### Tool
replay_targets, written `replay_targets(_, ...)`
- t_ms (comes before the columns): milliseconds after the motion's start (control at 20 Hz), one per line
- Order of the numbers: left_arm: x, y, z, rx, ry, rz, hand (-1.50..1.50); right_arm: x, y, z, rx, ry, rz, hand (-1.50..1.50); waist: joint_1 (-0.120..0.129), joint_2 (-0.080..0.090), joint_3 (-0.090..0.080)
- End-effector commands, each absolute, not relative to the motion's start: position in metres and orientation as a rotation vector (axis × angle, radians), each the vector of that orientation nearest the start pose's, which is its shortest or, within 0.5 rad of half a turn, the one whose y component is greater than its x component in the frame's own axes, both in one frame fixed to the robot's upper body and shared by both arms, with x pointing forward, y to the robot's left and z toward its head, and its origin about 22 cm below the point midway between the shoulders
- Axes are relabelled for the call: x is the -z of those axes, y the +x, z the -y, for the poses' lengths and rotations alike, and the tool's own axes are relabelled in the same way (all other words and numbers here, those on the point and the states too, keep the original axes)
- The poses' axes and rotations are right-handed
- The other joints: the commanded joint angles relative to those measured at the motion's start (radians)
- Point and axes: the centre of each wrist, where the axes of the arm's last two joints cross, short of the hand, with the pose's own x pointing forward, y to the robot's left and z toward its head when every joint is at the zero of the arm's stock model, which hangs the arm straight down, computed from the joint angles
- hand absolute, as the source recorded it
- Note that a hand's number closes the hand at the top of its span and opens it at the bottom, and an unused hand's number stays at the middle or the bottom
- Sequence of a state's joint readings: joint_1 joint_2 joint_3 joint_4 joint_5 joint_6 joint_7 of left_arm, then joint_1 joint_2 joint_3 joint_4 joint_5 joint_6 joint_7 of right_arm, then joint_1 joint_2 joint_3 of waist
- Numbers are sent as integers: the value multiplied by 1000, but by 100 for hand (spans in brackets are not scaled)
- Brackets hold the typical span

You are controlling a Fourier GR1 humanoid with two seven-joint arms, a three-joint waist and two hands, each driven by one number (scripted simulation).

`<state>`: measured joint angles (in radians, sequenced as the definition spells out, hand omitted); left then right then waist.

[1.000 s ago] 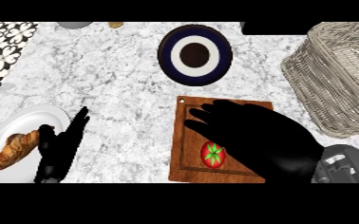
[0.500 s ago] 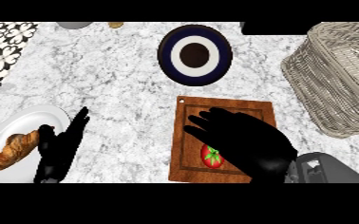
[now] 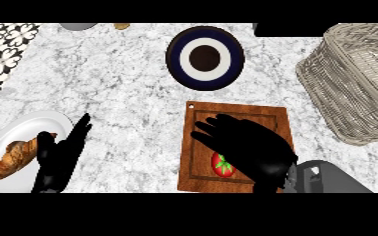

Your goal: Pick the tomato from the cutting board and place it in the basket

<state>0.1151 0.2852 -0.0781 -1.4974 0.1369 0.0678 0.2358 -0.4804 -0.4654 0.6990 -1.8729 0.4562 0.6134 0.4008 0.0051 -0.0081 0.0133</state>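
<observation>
The tomato (image 3: 223,165) lies on the wooden cutting board (image 3: 196,177), in the board's lower half, red with a green stem top showing. The right robot hand (image 3: 249,147) is spread over the board directly above and to the right of the tomato, its fingers (image 3: 210,130) stretched out and pointing toward the upper left. It is released rather than clenched, and its palm covers the tomato's right side. Whether the palm touches the tomato cannot be told from this steep view. Its grey forearm (image 3: 328,177) comes in from the lower right corner. The basket (image 3: 347,90), woven and pale, stands at the right edge of the marble counter (image 3: 125,90), near the board's upper right corner but apart from it. Beyond the board sits a dark blue plate (image 3: 205,57) with a white ring and a dark centre. The left robot hand (image 3: 59,157) rests at the lower left with its fingers straight and pointing up, relaxed and holding nothing. It lies just beside a white plate (image 3: 29,127) that carries a piece of browned bread (image 3: 16,157). A patterned black-and-white surface (image 3: 15,45) shows at the upper left corner. Along the far edge are a small grey object (image 3: 77,26) and a tan one (image 3: 122,26), both cut off by the view.
</observation>
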Motion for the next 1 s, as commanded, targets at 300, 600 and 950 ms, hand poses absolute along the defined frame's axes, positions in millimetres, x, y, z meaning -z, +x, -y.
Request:
replay_targets(300, 40, 210, -278, 40, 153, 1019, 0, -111, 246, 95, -1902, -321, 1307, -150, 1, 9, -13)
replay_targets(600, 39, 202, -295, 49, 162, 1009, 0, -80, 252, 114, -1962, -374, 1188, -150, 2, 10, -13)
replay_targets(950, 53, 193, -283, 32, 138, 1010, 0, -60, 257, 117, -1950, -346, 1199, -150, 1, 10, -13)
